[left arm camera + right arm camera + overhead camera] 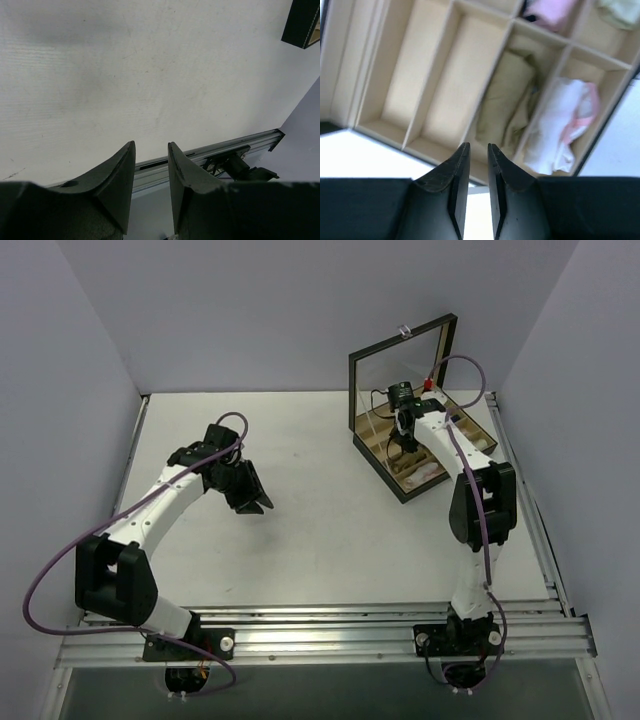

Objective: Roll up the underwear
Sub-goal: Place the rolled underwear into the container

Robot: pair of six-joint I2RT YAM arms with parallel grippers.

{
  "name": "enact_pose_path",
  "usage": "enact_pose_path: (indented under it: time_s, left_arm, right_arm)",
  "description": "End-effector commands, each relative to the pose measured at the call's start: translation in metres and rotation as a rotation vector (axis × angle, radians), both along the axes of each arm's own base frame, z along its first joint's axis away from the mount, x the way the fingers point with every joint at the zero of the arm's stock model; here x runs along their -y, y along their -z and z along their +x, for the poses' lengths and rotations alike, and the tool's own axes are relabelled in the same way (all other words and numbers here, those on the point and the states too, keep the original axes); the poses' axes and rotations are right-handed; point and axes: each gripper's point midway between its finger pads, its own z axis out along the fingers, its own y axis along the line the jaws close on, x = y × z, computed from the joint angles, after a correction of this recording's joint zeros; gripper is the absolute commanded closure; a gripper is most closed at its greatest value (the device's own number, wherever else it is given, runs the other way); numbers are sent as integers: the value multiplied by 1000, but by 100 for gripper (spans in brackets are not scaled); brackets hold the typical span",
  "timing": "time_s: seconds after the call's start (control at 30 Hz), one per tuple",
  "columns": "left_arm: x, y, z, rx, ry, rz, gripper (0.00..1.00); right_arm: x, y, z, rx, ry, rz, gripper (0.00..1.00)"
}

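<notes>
The underwear lies in an open divided box (462,135). The tan-beige piece (505,100) is bunched in a middle compartment. The white piece with pink edging (560,125) sits in the compartment to its right. My right gripper (477,146) hovers above the box's near rim, just short of the tan piece. Its jaws stand a narrow gap apart with nothing between them. In the top view it hangs over the box (398,445). My left gripper (151,144) is open and empty above bare table, far left of the box (255,502).
The box's black lid (400,360) stands upright at the back right, its inside mirror-like. A pink cloth (550,11) and a pale green cloth (620,12) fill far compartments; two long compartments (450,85) hold nothing. An aluminium rail (320,625) runs along the near edge.
</notes>
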Motion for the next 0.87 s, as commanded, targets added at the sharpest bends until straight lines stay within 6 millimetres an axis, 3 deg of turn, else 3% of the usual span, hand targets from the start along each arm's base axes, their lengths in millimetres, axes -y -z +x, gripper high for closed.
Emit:
enact_pose_path:
  time_s: [0.0,0.03,0.07,0.1,0.13,0.17,0.2,0.23,0.27,0.3,0.4,0.57,0.6,0.7,0.73,0.83]
  left_arm:
    - [21,-72,17,251,79,-126,59]
    - [26,-87,18,313,121,-151,58]
    - [32,-105,18,374,155,-193,58]
    - [37,-130,13,454,194,-247,57]
    - [46,-154,10,527,239,-318,53]
    - [45,-166,7,562,233,-331,33]
    - [41,-183,-1,618,226,-343,22]
    - [34,-188,2,662,201,-311,3]
    - [28,-191,2,686,188,-273,6]
    - [21,-190,5,692,170,-227,6]
    - [4,-169,5,622,150,-96,6]
    - [12,-185,-4,658,159,-184,6]
    - [12,-191,-6,683,154,-197,6]
    - [15,-199,-12,732,169,-242,6]
    - [16,-198,-13,735,174,-245,6]
    - [21,-196,-16,730,191,-283,6]
  right_arm:
    - [-34,-26,-1,27,-240,91,83]
    - [-46,-30,-7,24,-286,98,82]
    - [-55,-52,-10,72,-344,102,79]
    - [-66,-61,-15,98,-403,127,69]
    - [-94,-58,-33,86,-521,213,58]
    - [-108,-89,-40,176,-600,248,45]
    - [-116,-95,-52,185,-632,267,31]
    - [-121,-103,-62,200,-649,270,27]
    - [-131,-119,-81,236,-689,276,21]
    - [-136,-126,-90,255,-706,277,0]
    - [-145,-147,-123,312,-728,298,0]
    - [-144,-173,-164,378,-746,322,0]
    - [-145,-164,-171,363,-759,336,0]
    - [-138,-167,-180,390,-750,343,0]
    - [-135,-159,-182,379,-746,336,0]
    - [-134,-161,-187,393,-774,320,0]
